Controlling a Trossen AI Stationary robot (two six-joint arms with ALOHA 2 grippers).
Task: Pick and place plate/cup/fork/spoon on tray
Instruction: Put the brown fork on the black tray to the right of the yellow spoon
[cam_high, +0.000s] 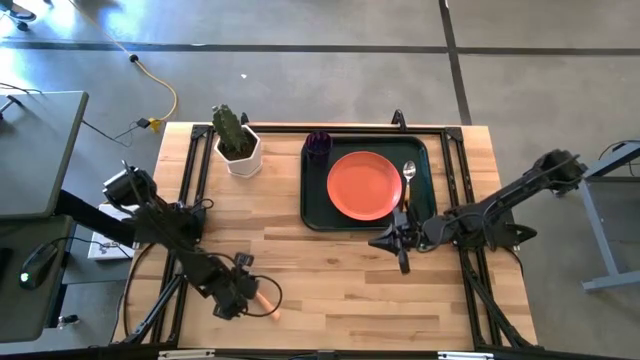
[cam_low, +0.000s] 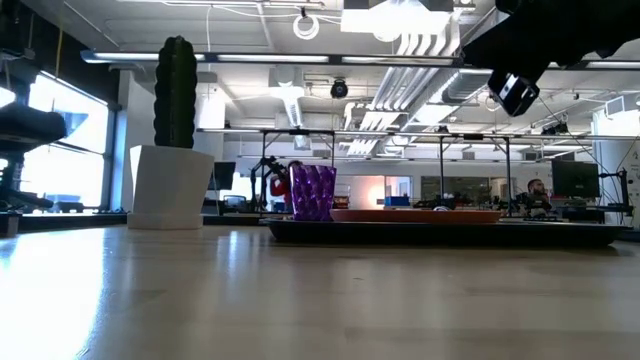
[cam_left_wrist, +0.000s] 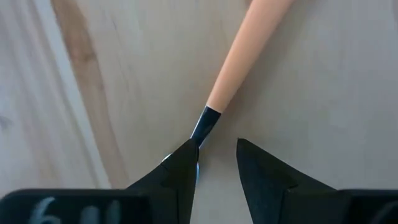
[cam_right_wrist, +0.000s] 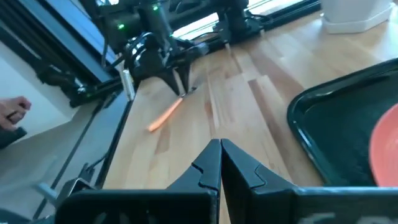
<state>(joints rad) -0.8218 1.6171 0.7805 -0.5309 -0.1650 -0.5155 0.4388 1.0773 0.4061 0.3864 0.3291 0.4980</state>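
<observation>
The dark green tray (cam_high: 312, 212) holds the orange-red plate (cam_high: 363, 185), the purple cup (cam_high: 318, 145) in its far left corner, and the spoon (cam_high: 408, 178) along its right side. The fork (cam_high: 268, 301) lies flat on the table near the front edge, its orange-tan handle (cam_left_wrist: 249, 50) pointing away from my left gripper (cam_left_wrist: 217, 146). That gripper is open and points down over the fork's metal end; the tines are hidden under one finger. My right gripper (cam_high: 403, 262) is shut and empty, above the table by the tray's near right corner. My left gripper stands with its open fingers pointing down at the fork's dark metal neck (cam_left_wrist: 204, 124), which runs in beside and under one fingertip (cam_left_wrist: 186, 155). I cannot tell whether that finger touches it. The fork lies flat on the table.
A white pot with a green cactus (cam_high: 238, 150) stands at the far left, beside the tray. Black rails (cam_high: 195, 170) run along the table's left and right sides. Bare wood lies between the fork and the tray's near rim.
</observation>
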